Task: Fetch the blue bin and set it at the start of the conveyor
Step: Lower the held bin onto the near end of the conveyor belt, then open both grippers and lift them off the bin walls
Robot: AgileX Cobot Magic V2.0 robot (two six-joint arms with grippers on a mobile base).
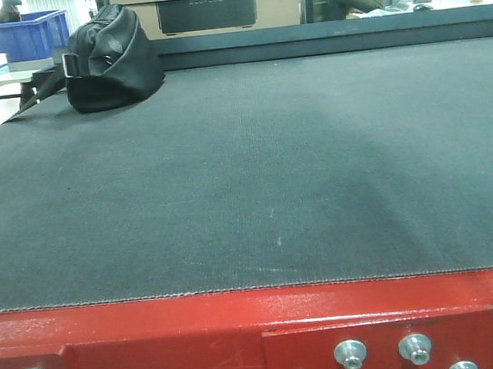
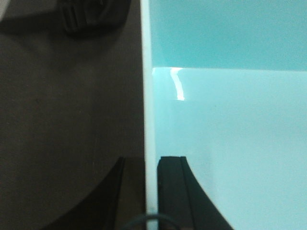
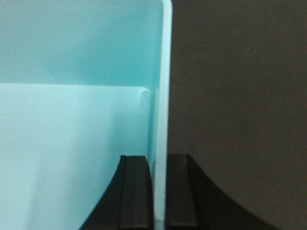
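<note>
Your left end effector [image 2: 146, 160] and right end effector [image 3: 158, 160] each pinch an opposite wall of the blue bin [image 2: 230, 143], one finger inside, one outside, to carry it level; the bin is over the conveyor start [image 1: 247, 193], whether touching is unclear

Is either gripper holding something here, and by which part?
Both hold the blue bin: the left gripper clamps one side wall at the rim, the right gripper another, each with one finger inside and one outside.
</note>
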